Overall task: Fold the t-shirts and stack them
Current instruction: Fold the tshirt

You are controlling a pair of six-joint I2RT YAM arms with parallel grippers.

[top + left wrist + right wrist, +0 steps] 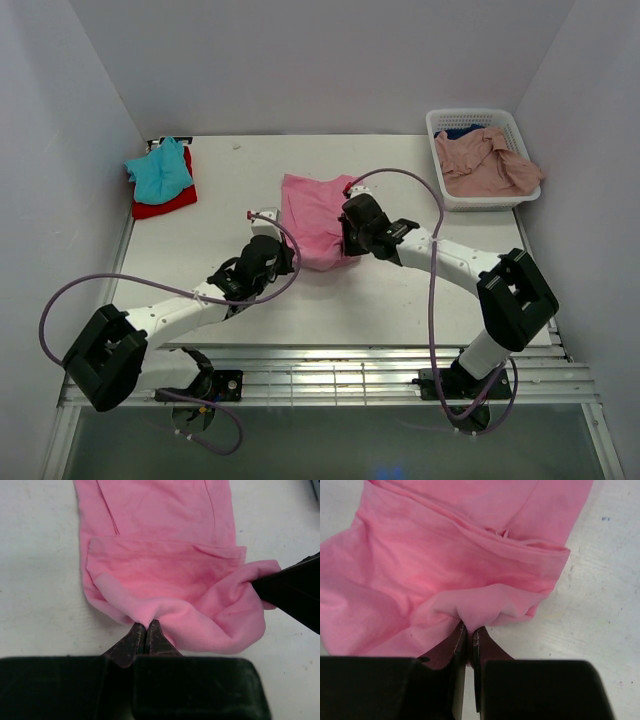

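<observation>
At the far left a teal t-shirt (160, 172) lies on a red t-shirt (172, 205), a stack already begun. The left gripper (146, 631) is clamped on the near edge of the bright pink t-shirt (315, 215), which lies mid-table, narrowed into a long strip. The right gripper (469, 632) pinches the same edge further along. This looks like the crosswise fold. Both arms need to lift the near end together and carry it toward the far end, keeping it level so the layers don't slide. At the far right, a dusty salmon-pink t-shirt (487, 165) spills over the rim of the white lattice basket (437, 128). A dark blue sliver (462, 131) beneath it is probably another shirt. Both wrist views cut off the pink shirt's far end.
</observation>
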